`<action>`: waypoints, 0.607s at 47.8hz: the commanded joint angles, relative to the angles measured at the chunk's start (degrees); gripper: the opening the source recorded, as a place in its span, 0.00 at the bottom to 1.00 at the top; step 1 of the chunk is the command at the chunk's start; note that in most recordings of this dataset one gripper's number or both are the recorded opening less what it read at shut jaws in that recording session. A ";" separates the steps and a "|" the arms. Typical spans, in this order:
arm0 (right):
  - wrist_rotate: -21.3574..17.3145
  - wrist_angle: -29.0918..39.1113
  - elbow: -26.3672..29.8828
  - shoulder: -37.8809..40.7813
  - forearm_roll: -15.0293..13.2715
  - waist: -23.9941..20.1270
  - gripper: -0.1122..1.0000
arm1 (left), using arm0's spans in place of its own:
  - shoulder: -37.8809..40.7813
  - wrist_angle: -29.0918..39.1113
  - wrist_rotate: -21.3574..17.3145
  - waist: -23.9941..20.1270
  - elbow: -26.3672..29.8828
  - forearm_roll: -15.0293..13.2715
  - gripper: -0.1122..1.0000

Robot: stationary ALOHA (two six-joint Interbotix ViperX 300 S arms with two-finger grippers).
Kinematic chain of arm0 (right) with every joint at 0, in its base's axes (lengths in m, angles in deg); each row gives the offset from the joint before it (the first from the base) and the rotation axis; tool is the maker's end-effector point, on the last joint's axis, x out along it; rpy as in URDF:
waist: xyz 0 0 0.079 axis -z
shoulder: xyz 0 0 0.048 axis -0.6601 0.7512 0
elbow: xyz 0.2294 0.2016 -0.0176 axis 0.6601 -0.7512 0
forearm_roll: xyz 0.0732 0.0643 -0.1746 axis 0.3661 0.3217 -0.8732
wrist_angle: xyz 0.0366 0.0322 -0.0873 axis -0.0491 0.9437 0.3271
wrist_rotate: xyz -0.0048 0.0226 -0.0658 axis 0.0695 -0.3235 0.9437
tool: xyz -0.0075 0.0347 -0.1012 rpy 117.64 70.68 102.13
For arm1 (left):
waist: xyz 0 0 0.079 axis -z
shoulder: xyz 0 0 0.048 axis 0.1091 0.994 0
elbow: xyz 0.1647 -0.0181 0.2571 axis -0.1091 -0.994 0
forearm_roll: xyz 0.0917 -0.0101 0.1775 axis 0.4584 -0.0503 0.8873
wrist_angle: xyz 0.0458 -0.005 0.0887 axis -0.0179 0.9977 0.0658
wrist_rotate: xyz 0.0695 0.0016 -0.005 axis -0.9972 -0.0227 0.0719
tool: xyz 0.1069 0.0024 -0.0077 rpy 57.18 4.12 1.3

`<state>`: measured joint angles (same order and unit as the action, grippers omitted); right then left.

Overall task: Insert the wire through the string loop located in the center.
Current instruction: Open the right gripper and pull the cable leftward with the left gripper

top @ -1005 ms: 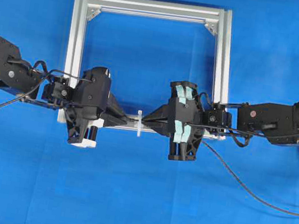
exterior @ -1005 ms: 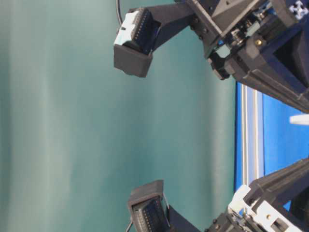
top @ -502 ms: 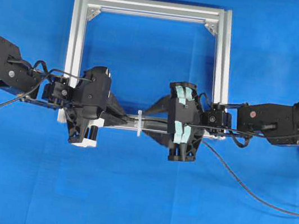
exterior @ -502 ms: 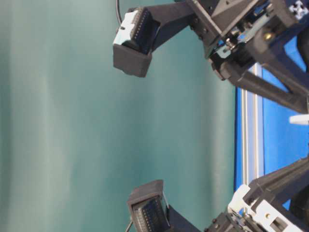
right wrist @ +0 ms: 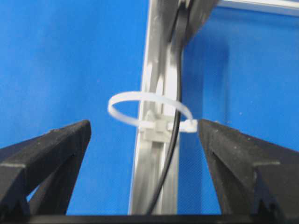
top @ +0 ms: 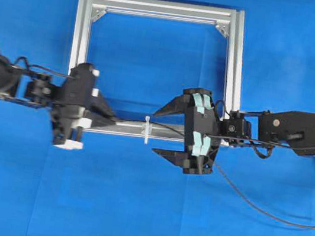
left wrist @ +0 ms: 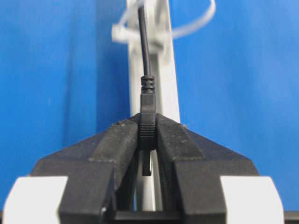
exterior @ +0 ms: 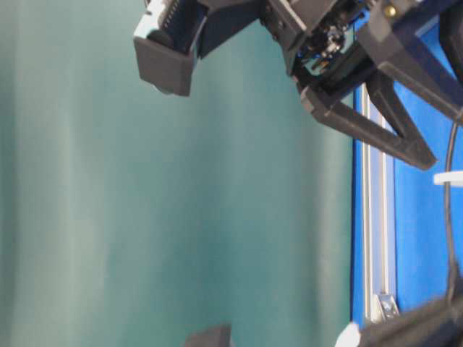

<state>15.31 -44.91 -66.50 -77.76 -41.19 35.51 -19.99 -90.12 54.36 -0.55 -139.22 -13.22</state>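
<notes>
Counter (top: 131,209) surface: uniform blue cloth, carrying a square silver aluminium frame (top: 79,40). Table-level view shows a plain teal backdrop (exterior: 181,217) beyond the blue edge. String loop (top: 146,130), white, stands upright on the frame's near rail, between the two arms. Wire (left wrist: 144,46) runs through the loop; its plug sits clamped in the left pincer (top: 111,121), jaws narrow on it. Right pincer (top: 163,132) stands wide, one jaw on each side of the loop, holding nothing.
</notes>
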 commanded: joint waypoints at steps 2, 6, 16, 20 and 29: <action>0.00 0.53 0.09 -2.20 0.00 -0.53 0.90 | -5.45 -0.88 -0.09 0.70 -3.60 0.00 0.16; 0.00 1.14 0.09 -2.46 0.00 -0.62 0.90 | -9.05 -0.97 0.00 1.23 -7.47 0.00 0.16; -0.09 1.32 0.44 -2.72 0.00 -0.62 0.90 | -17.05 -0.88 0.00 2.02 -14.77 0.09 0.16; 0.00 1.32 0.62 -2.72 0.00 -0.62 0.90 | -19.86 -0.44 0.09 2.02 -17.58 0.09 0.16; -0.09 1.32 0.88 -2.72 0.00 -0.62 0.90 | -24.70 2.02 0.09 2.20 -21.80 0.09 0.16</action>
<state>15.31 -43.42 -66.76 -78.90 -41.19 34.98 -42.49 -88.89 54.36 1.47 -160.14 -13.22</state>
